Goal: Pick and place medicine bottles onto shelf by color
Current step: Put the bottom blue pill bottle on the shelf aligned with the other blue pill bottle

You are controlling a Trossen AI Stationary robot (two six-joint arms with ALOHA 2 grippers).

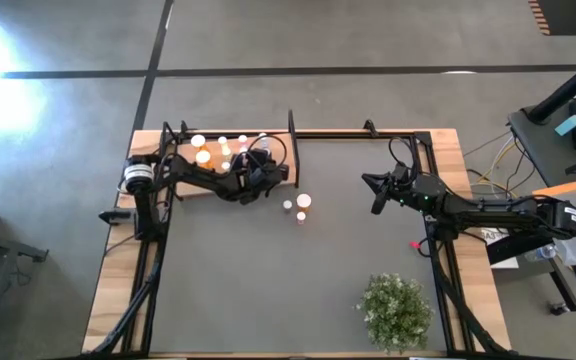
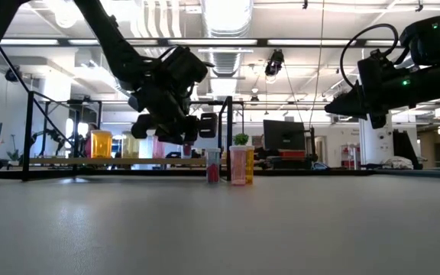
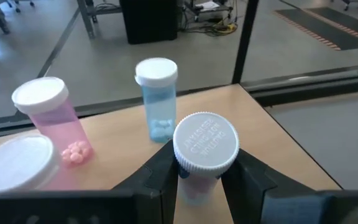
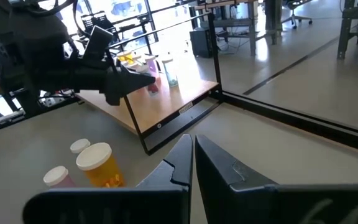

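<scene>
A: Where is the bottle?

B: My left gripper [image 3: 199, 180] squeezes a white-capped bottle [image 3: 205, 144] just above the shelf [image 3: 120, 146], near a blue bottle [image 3: 158, 102] and a pink bottle [image 3: 55, 121].

A: What could go wrong?

B: I might bump those 2 and tip them. My right gripper [image 4: 192, 163] hangs pinched shut with nothing in it. 3 bottles [image 1: 298, 208] wait on the surface [image 1: 268, 290].

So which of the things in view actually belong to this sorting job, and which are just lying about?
Job:
- held bottle, white cap, in the left pincer over the shelf
- blue bottle and pink bottle, standing on the shelf
- orange bottle and two small ones beside it on the mat
- right pincer, shut, empty

Lying about:
- green plant
</scene>
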